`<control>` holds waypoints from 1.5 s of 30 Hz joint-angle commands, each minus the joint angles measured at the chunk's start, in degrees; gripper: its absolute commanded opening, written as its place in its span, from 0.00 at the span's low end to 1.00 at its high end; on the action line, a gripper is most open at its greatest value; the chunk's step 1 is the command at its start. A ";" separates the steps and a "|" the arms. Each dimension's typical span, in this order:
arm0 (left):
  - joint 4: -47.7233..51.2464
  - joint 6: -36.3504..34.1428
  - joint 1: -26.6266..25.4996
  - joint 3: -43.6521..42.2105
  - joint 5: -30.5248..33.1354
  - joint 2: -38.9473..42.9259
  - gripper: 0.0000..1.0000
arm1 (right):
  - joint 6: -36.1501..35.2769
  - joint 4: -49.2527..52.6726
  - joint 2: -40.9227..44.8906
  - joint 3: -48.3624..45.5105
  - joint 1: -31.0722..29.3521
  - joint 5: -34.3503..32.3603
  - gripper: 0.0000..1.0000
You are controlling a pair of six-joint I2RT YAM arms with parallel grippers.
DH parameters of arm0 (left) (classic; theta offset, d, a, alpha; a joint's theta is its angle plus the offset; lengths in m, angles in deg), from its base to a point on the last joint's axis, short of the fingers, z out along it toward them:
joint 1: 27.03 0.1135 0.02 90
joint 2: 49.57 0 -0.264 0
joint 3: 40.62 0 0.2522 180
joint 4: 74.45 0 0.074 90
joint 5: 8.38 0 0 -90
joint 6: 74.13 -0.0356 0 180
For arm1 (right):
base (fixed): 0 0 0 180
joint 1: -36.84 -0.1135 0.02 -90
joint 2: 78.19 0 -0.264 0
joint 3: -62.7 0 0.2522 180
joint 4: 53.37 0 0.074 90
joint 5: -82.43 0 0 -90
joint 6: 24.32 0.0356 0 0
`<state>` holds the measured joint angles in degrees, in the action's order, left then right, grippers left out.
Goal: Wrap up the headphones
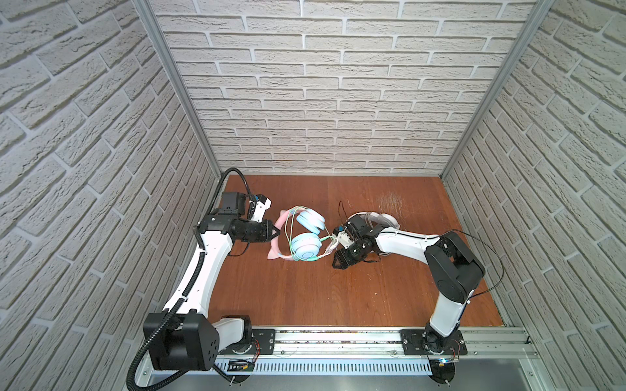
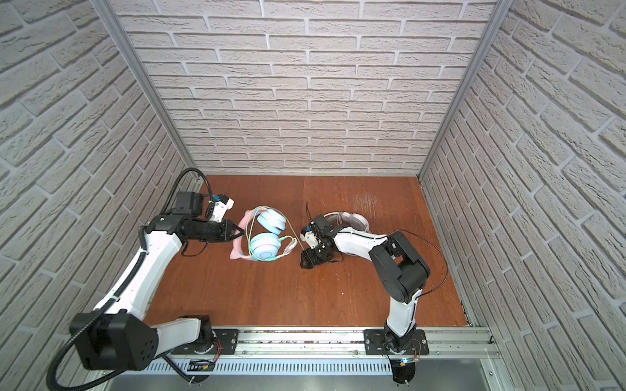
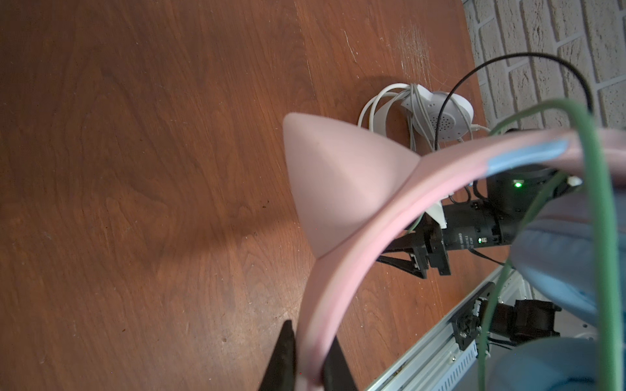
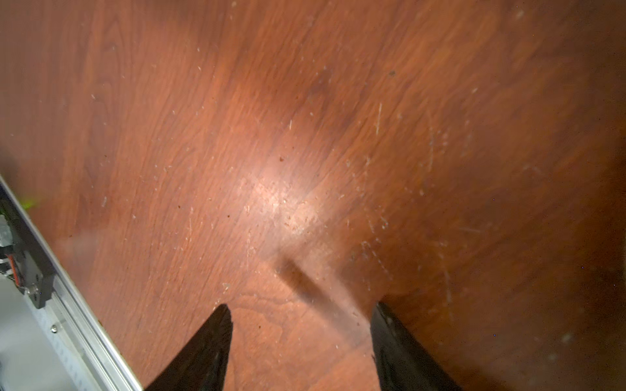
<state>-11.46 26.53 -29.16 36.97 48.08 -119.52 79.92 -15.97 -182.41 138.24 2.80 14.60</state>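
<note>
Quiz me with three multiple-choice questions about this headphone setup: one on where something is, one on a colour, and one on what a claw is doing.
1. Where are the white headphones? A against the left wall; B right of the cat-ear headphones, partly behind the right arm; C on the front rail.
2. What colour is the cat-ear pair's cable? A black; B red; C green.
3. The right claw is: A open, holding nothing; B shut on a cable; C shut on a headband.
Answers: 1 B, a top view shows them beside that arm; 2 C, green loops cross the blue earcups; 3 A, its jaws stand apart over bare table.
</note>
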 commanded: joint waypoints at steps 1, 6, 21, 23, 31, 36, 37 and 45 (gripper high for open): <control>-0.30 -0.54 0.76 -0.76 -3.81 2.34 0.00 | 7.29 -5.44 0.51 -3.94 0.27 0.26 0.68; -0.19 -0.58 1.33 -1.34 -3.99 2.67 0.00 | 10.14 -9.70 1.83 -6.02 0.47 0.72 0.69; 1.84 -2.11 4.39 0.42 -4.01 2.89 0.00 | 1.48 -0.21 1.81 -3.92 0.55 -2.71 0.66; 1.83 -2.13 4.56 0.41 -3.90 2.84 0.00 | 1.67 -0.37 1.56 -4.12 0.47 -2.74 0.66; 1.36 -2.31 6.17 0.42 -3.55 2.72 0.00 | 0.53 1.07 2.57 -4.77 0.47 -4.39 0.54; 0.65 -1.94 6.36 0.15 -3.90 2.19 0.00 | 1.87 -1.75 3.70 -7.16 0.47 -2.85 0.63; 0.53 -1.83 6.48 0.06 -3.88 2.11 0.00 | 2.20 -2.20 3.53 -7.44 0.47 -2.54 0.63; -0.18 -1.47 6.56 -0.55 -3.55 2.07 0.00 | 2.01 -1.09 2.64 -7.62 0.12 -3.85 0.43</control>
<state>-9.27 24.58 -23.17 35.92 47.69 -118.15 81.96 -20.89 -178.85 132.01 3.35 12.68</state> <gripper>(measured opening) 0.133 0.438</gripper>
